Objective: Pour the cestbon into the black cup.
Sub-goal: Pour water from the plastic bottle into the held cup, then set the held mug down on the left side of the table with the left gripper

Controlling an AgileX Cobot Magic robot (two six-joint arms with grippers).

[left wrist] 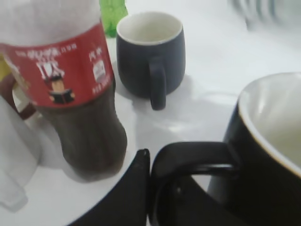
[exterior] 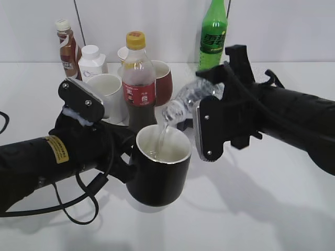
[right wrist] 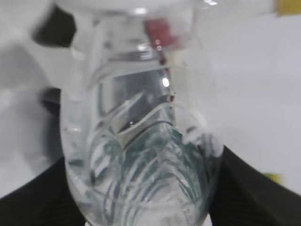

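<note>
The black cup (exterior: pixel 157 172) with a white interior is held a little above the table by my left gripper (exterior: pixel 118 151), which is shut on its loop handle (left wrist: pixel 193 155). My right gripper (exterior: pixel 220 120) is shut on the cestbon (exterior: pixel 191 102), a clear ribbed bottle tilted mouth-down over the cup. A thin stream of water runs from its mouth into the cup, and water lies in the cup's bottom. The right wrist view shows the bottle's ribbed body (right wrist: pixel 141 155) between the jaws. The cup's rim fills the right of the left wrist view (left wrist: pixel 268 141).
Behind the cup stands a cola bottle with red label (exterior: pixel 138 83), a white mug (exterior: pixel 107 91), a red mug (exterior: pixel 162 81), a green soda bottle (exterior: pixel 213 34), a brown drink bottle (exterior: pixel 67 47) and a white jar (exterior: pixel 92 61). A dark blue-grey mug (left wrist: pixel 150 52) stands behind.
</note>
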